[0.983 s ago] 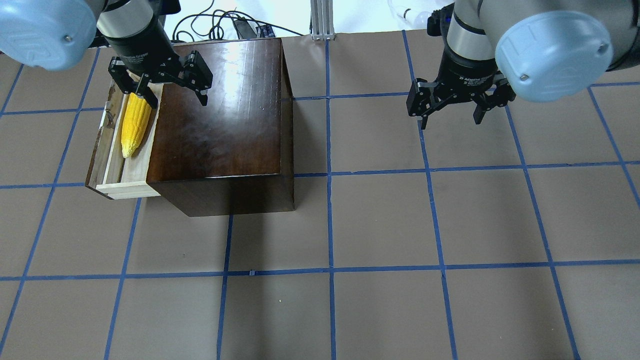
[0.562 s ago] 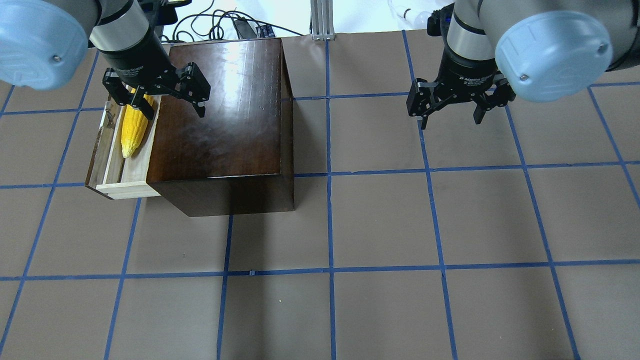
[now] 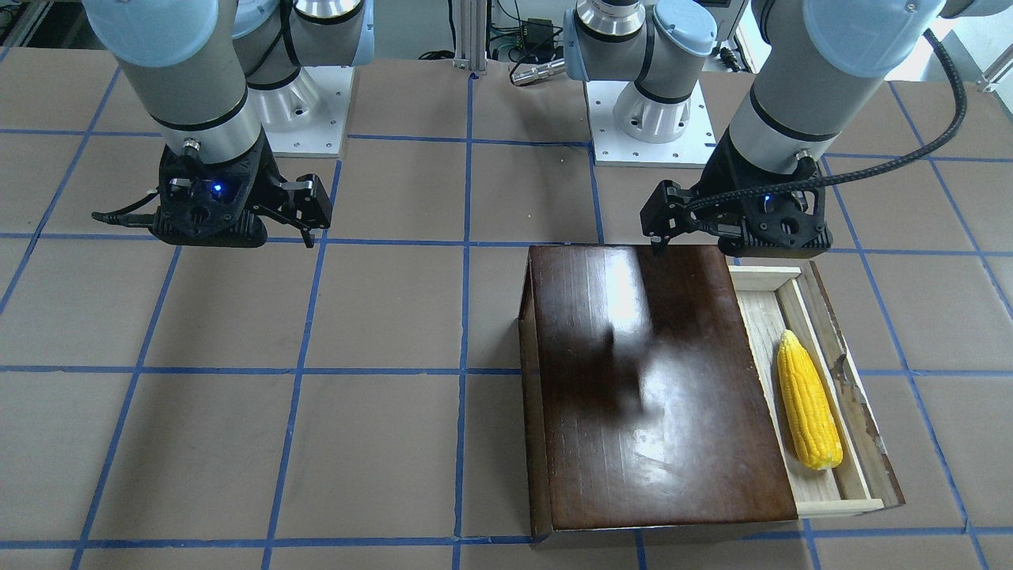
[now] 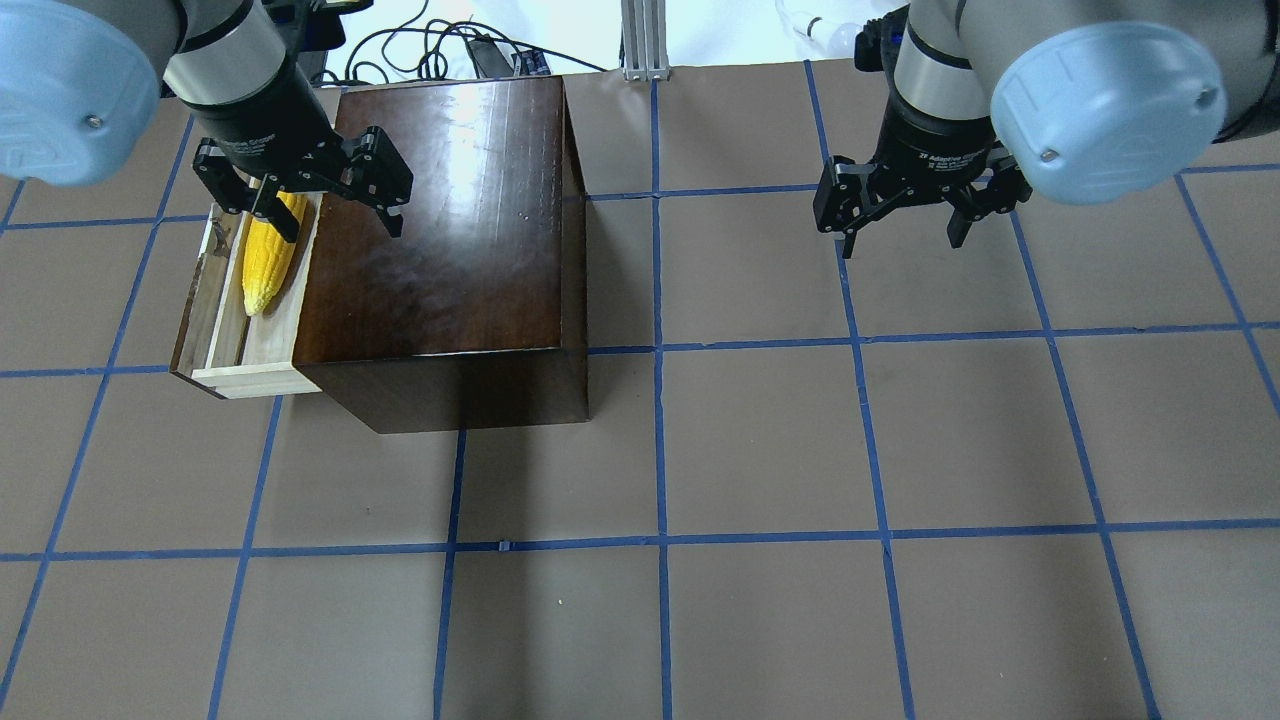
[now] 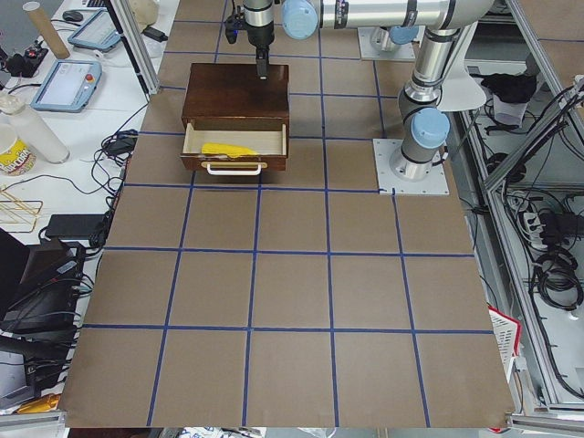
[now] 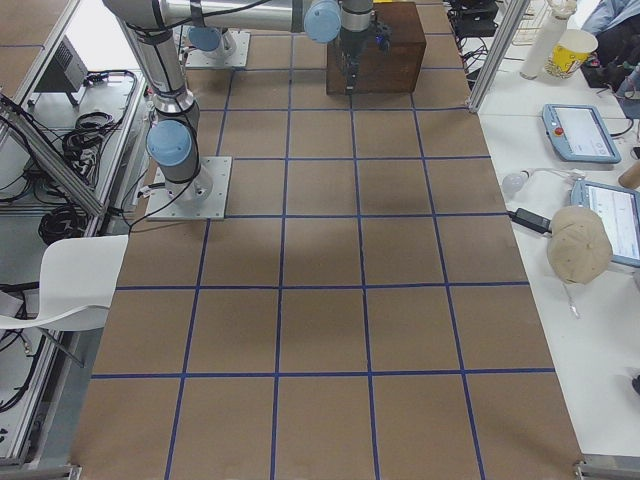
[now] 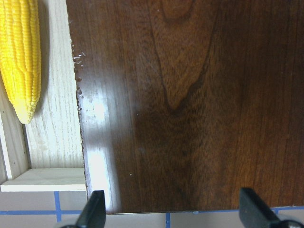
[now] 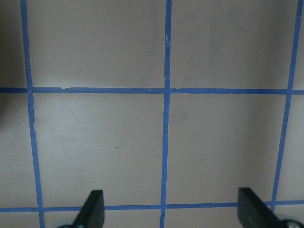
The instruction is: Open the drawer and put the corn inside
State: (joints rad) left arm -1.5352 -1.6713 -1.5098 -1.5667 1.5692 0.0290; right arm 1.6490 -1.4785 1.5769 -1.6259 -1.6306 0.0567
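Observation:
The drawer is pulled out of the dark-brown box toward the table's left end. The yellow corn lies inside it along its length, also seen from the front and in the left wrist view. My left gripper is open and empty. It hovers above the box's near edge. My right gripper is open and empty above bare table far to the right.
The table is brown with a blue tape grid. Cables and an aluminium post lie beyond its far edge. Both arm bases stand on the robot's side of the box.
My open left gripper has drawn back a little, down and left in the overhead view. The corn stays in the drawer. The right arm has not moved.

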